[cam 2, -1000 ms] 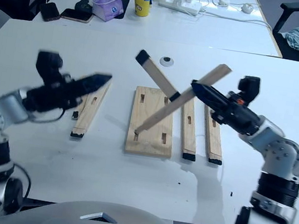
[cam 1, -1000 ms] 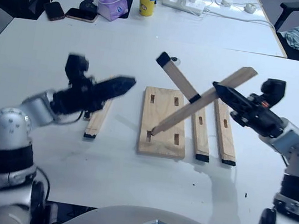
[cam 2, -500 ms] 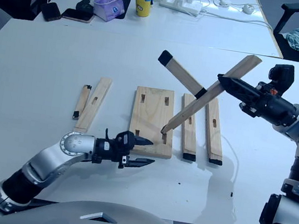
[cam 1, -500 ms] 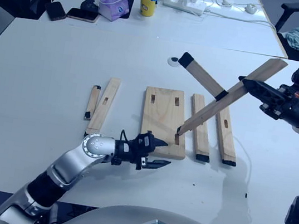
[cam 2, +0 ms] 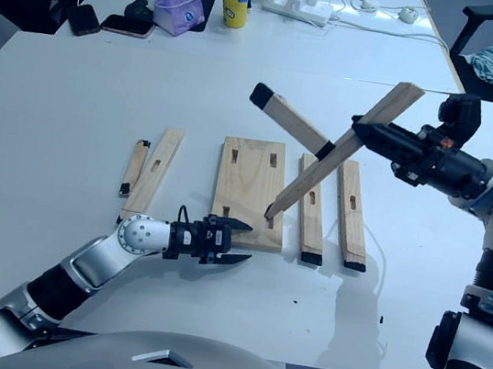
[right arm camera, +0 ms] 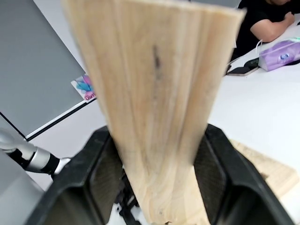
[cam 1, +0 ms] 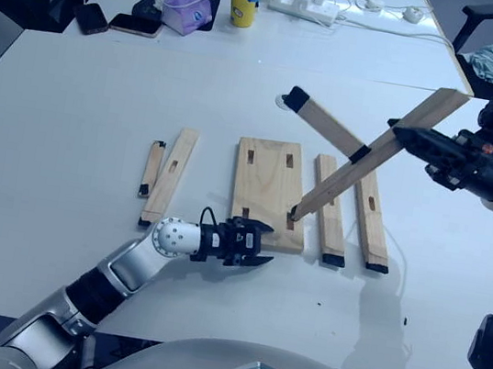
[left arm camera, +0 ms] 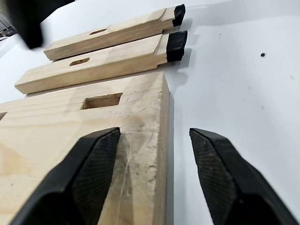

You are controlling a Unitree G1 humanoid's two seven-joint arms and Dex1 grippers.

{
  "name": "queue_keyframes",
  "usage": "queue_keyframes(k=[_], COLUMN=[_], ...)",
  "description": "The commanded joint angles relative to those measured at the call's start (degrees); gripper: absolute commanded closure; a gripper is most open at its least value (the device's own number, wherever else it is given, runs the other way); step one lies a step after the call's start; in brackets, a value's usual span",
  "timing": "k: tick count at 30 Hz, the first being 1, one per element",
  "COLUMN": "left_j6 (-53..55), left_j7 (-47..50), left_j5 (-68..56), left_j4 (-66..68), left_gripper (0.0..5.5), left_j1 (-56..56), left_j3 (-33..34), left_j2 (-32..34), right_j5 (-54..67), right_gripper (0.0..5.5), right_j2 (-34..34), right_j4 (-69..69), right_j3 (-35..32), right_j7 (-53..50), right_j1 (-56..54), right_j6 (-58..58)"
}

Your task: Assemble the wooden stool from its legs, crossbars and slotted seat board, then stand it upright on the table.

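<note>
Left end effector (cam 1: 264, 244): lower centre of the head view, at the near edge of the seat board (cam 1: 265, 183); fingers spread and pinching nothing; in the wrist view one finger (left arm camera: 82, 176) lies over the board's top face and the other is over bare desk (cam 1: 70, 121) beside its edge; forearm low, reaching in from the lower left
Seat board: flat at centre frame, four slots cut through it; judged stiff, fairly light and likely to slide on the smooth desk; best steadied at this near edge, clear of the slots
Loose slats: two black-tipped legs (cam 1: 331, 208) side by side just right of the board; a longer slat (cam 1: 170, 175) and a short piece (cam 1: 151, 167) left of it; all judged rigid and light, easiest pinched across the narrow width at mid-length
Held assembly (cam 1: 361, 160): centre right, two slats joined in a T and tilted well off upright; the lower tip sits at the board's near right slot, how deep it is I cannot tell; a black-capped arm sticks up toward upper centre; judged top-heavy and prone to levering, so the hold should be firm and high
Right end effector (cam 1: 401, 133): upper right, fingers pressed onto the upper part of the assembly's long slat; arm raised and extended in from the right edge, wrist roughly level
</note>
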Motion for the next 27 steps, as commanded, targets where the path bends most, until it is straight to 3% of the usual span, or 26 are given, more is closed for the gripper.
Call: queue_keyframes(k=[1,10,27], left_j6=[3.39,-0.27,-0.07], left_j7=[-7.69,-17.0,-17.3], left_j5=[-1.24,-2.85,-2.5], left_j4=[2.54,5.97,5.67], left_gripper=[2.75,2.75,2.75], left_j1=[2.15,-1.47,0.41], left_j3=[0.56,1.15,0.6], left_j2=[6.12,9.22,8.7], right_j5=[-1.94,-5.16,-11.44], right_gripper=[3.41,3.41,3.41], right_j2=[3.03,6.08,6.45], right_j4=[-3.45,-7.42,-3.86], right_j3=[1.35,5.96,9.84], right_j7=[-0.7,1.82,3.14], right_j1=[0.95,1.78,-1.58], right_j6=[-4.31,-9.73,-17.05])
